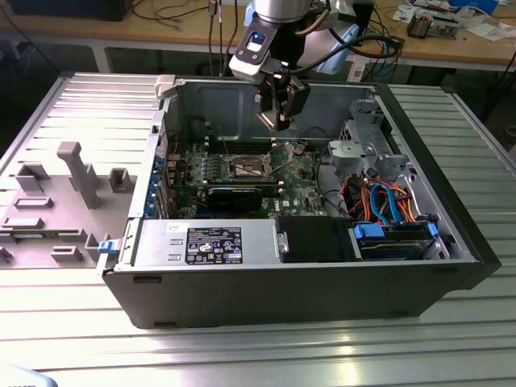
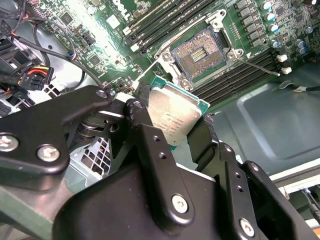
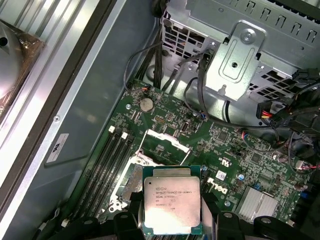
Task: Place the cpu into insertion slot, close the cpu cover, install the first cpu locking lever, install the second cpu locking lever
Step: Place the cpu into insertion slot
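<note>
Silver-grey metal top, green-edged small flat square cpu (image 3: 171, 200) is pinched by two opposite edges in the black gripper (image 2: 175, 127) and held clear above the green motherboard (image 3: 225, 150), not touching it. The dark square insertion slot (image 2: 200, 54) has a silvery rim and a bare gold contact grid, and sits about 7 o'clock from the gripper in the exterior view. The chip is near-square with no real long axis, and looks roughly flat to the board.

Your arm (image 1: 280, 10) enters the exterior view at 12 o'clock, and the wrist (image 1: 256, 50) points down toward 6 o'clock. The gripper (image 1: 278, 119) hangs just above centre. Its black fingers (image 2: 143, 123) are clamped on opposite edges of the cpu (image 2: 175, 116), which is held flat.
</note>
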Controlling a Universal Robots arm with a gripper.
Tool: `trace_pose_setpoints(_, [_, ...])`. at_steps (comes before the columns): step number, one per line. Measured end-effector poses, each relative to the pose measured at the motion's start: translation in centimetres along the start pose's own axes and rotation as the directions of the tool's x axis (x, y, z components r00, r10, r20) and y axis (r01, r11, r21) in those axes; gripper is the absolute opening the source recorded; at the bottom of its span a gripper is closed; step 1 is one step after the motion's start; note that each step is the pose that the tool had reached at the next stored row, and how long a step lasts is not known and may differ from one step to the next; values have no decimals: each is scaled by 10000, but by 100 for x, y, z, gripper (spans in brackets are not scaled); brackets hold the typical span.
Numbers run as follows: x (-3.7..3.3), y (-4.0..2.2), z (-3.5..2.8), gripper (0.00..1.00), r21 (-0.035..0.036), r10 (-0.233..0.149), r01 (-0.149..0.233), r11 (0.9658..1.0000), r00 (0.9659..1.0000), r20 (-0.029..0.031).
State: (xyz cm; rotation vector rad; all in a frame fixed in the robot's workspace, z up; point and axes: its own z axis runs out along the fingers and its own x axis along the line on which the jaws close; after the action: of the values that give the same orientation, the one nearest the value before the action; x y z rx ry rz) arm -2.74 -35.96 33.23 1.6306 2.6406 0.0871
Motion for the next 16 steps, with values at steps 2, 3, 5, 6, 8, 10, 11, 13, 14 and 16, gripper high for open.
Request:
trace_pose_setpoints(2, [0, 0, 0, 55, 0, 10, -10, 10000, 10000, 1])
trace_pose_setpoints(3, [0, 0, 0, 55, 0, 14, -14, 10000, 10000, 1])
trace_pose_setpoints(5, [0, 0, 0, 55, 1, 45, -45, 10000, 10000, 3])
trace_pose_setpoints(6, [0, 0, 0, 55, 0, 48, -48, 10000, 10000, 4])
trace_pose_setpoints(8, [0, 0, 0, 55, 1, 57, -57, 10000, 10000, 4])
trace_pose_setpoints(10, [0, 0, 0, 55, 1, 71, -71, 10000, 10000, 5])
trace_pose_setpoints(11, [0, 0, 0, 55, 1, 86, -86, 10000, 10000, 6])
trace_pose_setpoints(13, [0, 0, 0, 55, 1, 93, -93, 10000, 10000, 7])
trace_pose_setpoints(14, [0, 0, 0, 55, 1, 101, -101, 9999, 9999, 7])
trace_pose_setpoints(16, [0, 0, 0, 55, 0, 115, -115, 9999, 9999, 8])
